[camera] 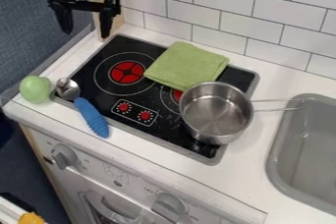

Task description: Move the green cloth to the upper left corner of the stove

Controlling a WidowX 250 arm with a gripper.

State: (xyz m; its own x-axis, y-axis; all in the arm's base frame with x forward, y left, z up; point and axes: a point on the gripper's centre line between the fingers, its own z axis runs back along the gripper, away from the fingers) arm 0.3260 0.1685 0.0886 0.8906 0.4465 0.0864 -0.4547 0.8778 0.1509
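We see the folded green cloth (pixel 186 66) across the stove's (pixel 168 132) back edge, just behind the metal pot (pixel 216 111), with the blue-handled spoon (pixel 92 118) and green round object (pixel 35 89) farther left, and the gripper (pixel 86 31) wide open at upper left.

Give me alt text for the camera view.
Folded green cloth on the back of a black toy stove, beside a metal pot, with an open black robot gripper at upper left. A blue-handled metal spoon and a round green object lie at left.
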